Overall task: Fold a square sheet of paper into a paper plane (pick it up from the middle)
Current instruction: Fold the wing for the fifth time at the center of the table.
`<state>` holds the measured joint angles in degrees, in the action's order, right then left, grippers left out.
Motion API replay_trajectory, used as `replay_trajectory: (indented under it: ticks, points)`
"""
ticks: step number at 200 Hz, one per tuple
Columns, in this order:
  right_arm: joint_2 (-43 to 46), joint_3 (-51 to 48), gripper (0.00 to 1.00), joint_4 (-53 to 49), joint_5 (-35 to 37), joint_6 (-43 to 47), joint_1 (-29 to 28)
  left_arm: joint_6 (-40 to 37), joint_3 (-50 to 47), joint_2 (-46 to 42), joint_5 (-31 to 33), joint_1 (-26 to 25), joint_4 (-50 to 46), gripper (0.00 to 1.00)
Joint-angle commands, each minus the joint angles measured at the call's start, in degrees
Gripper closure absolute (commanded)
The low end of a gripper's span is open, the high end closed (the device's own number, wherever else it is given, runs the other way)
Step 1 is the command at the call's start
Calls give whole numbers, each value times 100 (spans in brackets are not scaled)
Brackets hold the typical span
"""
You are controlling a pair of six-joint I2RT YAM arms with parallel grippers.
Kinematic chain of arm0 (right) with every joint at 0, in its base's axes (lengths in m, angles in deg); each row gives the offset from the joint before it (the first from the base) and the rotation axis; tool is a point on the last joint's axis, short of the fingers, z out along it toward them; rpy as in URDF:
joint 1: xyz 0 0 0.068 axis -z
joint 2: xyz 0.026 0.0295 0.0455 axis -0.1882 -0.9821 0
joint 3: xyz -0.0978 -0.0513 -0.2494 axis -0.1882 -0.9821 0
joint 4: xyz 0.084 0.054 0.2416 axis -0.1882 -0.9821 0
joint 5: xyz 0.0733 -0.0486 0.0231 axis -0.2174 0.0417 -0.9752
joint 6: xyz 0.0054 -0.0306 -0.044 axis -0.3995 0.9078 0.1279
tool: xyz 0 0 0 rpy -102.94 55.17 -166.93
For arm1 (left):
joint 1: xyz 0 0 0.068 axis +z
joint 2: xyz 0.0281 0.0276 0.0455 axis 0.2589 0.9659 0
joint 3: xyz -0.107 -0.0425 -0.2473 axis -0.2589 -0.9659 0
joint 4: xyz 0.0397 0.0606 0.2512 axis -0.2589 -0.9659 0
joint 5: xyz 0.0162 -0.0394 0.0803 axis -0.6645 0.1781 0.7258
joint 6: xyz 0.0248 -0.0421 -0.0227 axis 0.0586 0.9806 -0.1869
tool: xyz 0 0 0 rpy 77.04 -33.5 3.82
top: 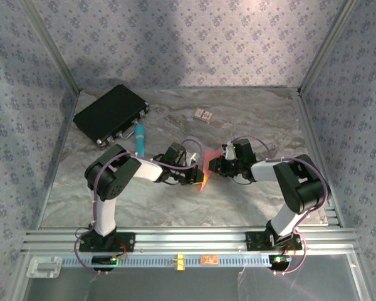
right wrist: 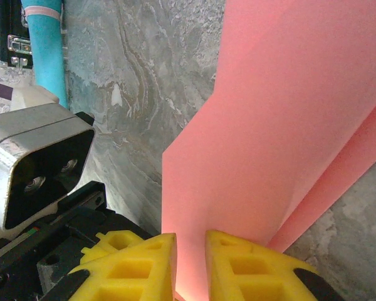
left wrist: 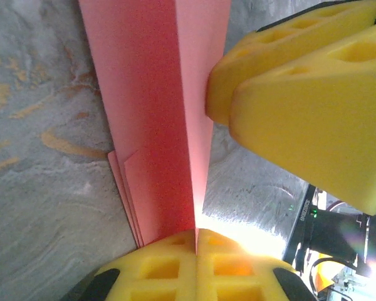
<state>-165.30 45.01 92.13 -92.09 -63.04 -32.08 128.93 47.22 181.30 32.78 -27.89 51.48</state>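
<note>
The paper (top: 208, 164) is in the middle of the tabletop (top: 250, 113), raised off the surface between my two arms, which meet there from either side. Both are equally close to it.

My left pincer (left wrist: 195, 241) is fully closed on the paper's near end. From its wrist camera, the paper runs straight away from the fingertips as a long, narrow strip. A sharp fold line goes up its middle, in line with the closed jaws. So the long axis points directly ahead of my left pincer.

My right pincer (right wrist: 189, 263) reaches in from the right and meets the paper's right edge partway along that strip. Its jaws are almost together, with the paper lying face-on in front of the yellow fingertips (right wrist: 128, 273). It looks like a press, not a pinch. A sliver of gap shows from its own camera, and I cannot be sure how firmly the fingertips press. The next crease depends on this arrangement: my left pincer anchors the end on the fold line while my right only presses against the paper's side.

The paper is thin, plain salmon pink, and already folded lengthwise. One panel is in shadow and the other glows where light passes through. Near my left fingertips, several stacked layer edges and a small folded corner peek out on the left side. It is not yet a finished dart.

Beyond it on the tabletop lie a teal marker (top: 140, 138), a black case (top: 111, 111) and a small card (top: 202, 114), all well apart from the paper.
</note>
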Motion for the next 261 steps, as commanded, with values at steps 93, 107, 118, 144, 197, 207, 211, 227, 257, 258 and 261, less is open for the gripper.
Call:
replay_trajectory:
  ticks: [93, 107, 118, 144, 197, 207, 211, 227, 257, 258, 261]
  points:
    - [-38, 250, 80, -69, -149, 115, -109, -26, 69, 282, 82, 76, -455, 100]
    - [-111, 283, 80, -69, -178, 116, -110, -18, 72, 291, 86, 76, -469, 100]
    - [-158, 311, 80, -92, -124, 117, -108, -27, 77, 291, 92, 77, -495, 100]
    - [-202, 311, 80, -166, 61, 126, -63, -26, 67, 282, 88, 83, -530, 100]
    - [-296, 304, 80, -150, 152, 145, -49, -18, 74, 308, 83, 97, -597, 100]
    - [-318, 290, 80, -119, 155, 128, -48, -17, 85, 315, 75, 102, -607, 100]
    - [-327, 285, 80, -107, 152, 121, -50, -13, 80, 317, 72, 100, -608, 100]
    - [-356, 278, 80, -69, 187, 108, -49, -22, 82, 316, 76, 104, -630, 100]
    - [-461, 281, 80, -52, 179, 109, -43, -67, 113, 335, 102, 107, -755, 100]
    - [-467, 280, 80, -52, 187, 109, -41, -69, 113, 335, 102, 106, -753, 100]
    - [-472, 278, 80, -52, 187, 115, -42, -70, 113, 342, 110, 106, -752, 100]
